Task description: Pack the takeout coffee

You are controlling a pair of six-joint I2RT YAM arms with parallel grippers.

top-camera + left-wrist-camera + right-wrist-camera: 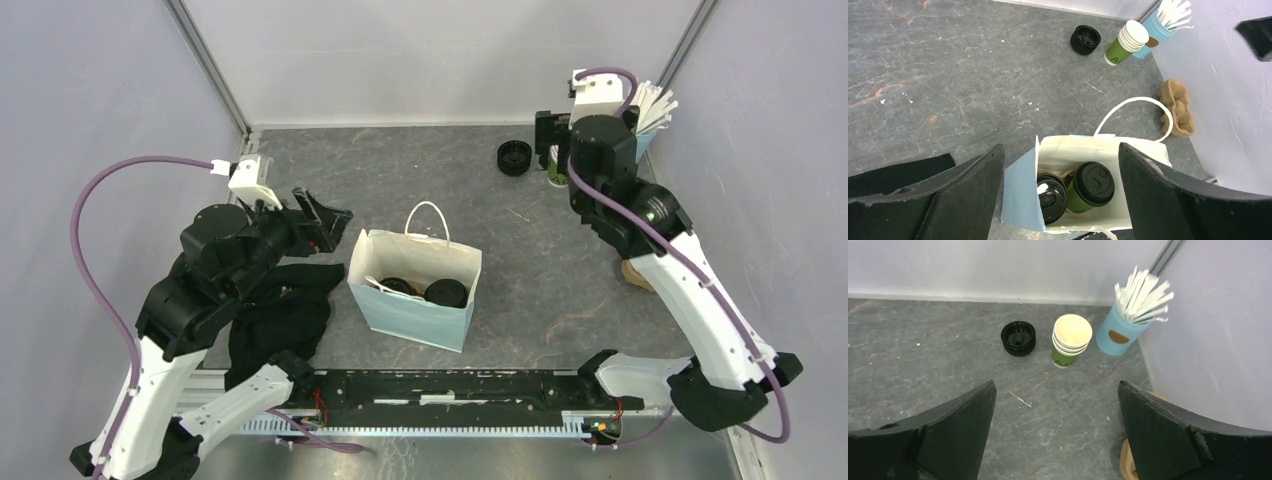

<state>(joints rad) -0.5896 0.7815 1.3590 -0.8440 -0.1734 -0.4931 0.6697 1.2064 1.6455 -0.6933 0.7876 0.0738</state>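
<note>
Two takeout coffee cups with green bodies and black lids stand side by side inside an open paper bag (410, 322), pale blue outside and white inside. Their lids show in the top view (400, 287) (446, 292) and in the left wrist view (1052, 197) (1094, 183). My left gripper (325, 222) is open and empty, held up to the left of the bag; in its own view (1060, 150) the bag (1020, 185) sits between the jaws. My right gripper (547, 128) is open and empty at the back right, high over the table (1055, 385).
A stack of lidless cups (1071, 340), a stack of black lids (1018, 337) and a blue holder of white sticks (1120, 332) stand at the back right. A brown cardboard carrier (636, 272) lies by the right wall. A black cloth (280, 315) lies left of the bag.
</note>
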